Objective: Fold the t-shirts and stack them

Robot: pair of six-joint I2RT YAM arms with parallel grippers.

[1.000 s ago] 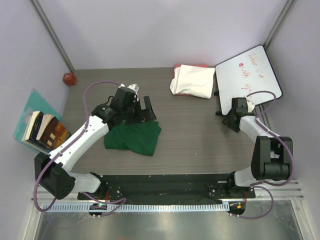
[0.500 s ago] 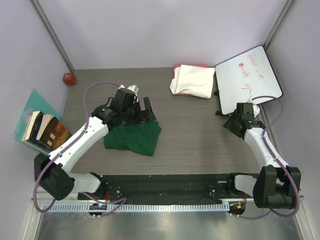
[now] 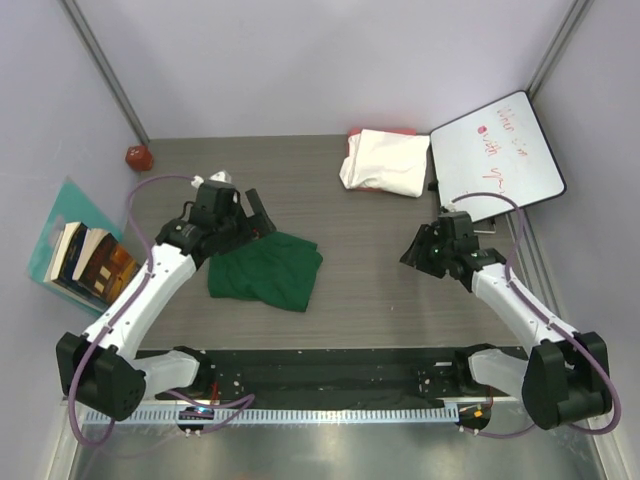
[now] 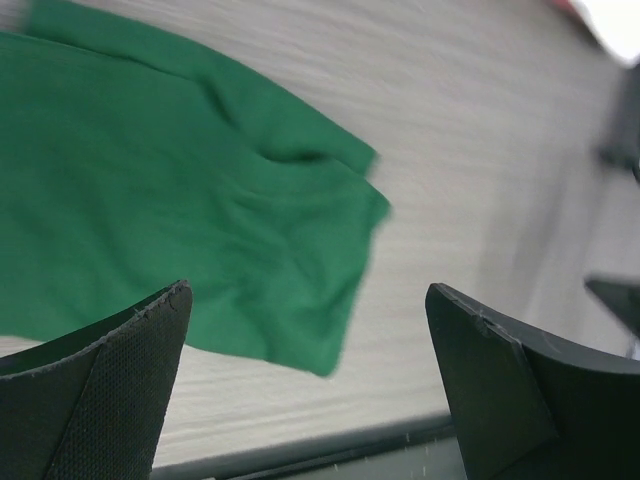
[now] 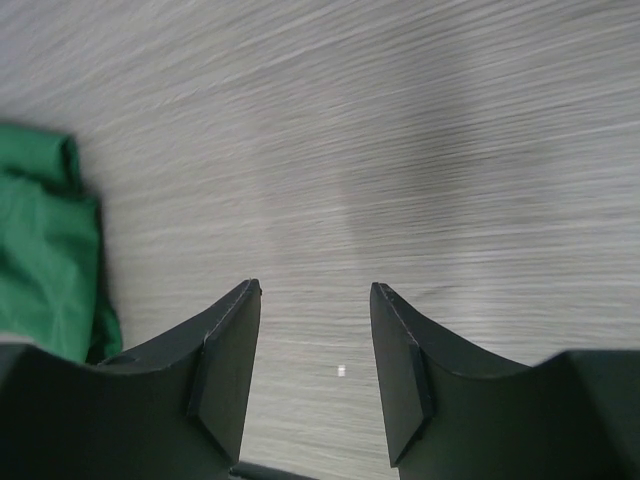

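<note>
The dark green t-shirt (image 3: 268,270) lies crumpled on the table left of centre; it also shows in the left wrist view (image 4: 170,190) and at the left edge of the right wrist view (image 5: 40,250). The cream-white folded t-shirt (image 3: 385,162) rests at the back, a red-pink cloth edge (image 3: 382,132) under it. My left gripper (image 3: 256,214) hovers just behind the green shirt's back-left edge, wide open and empty (image 4: 308,300). My right gripper (image 3: 418,250) hangs over bare table right of the green shirt, open with nothing between its fingers (image 5: 315,290).
A whiteboard (image 3: 495,150) with red writing leans at the back right. Books (image 3: 85,262) on a teal mat sit off the table's left side. A small red object (image 3: 137,156) is at the back left corner.
The left gripper has drawn back to the left, off the green shirt's back edge. The right arm has moved slightly leftward, still on the table's right side.
</note>
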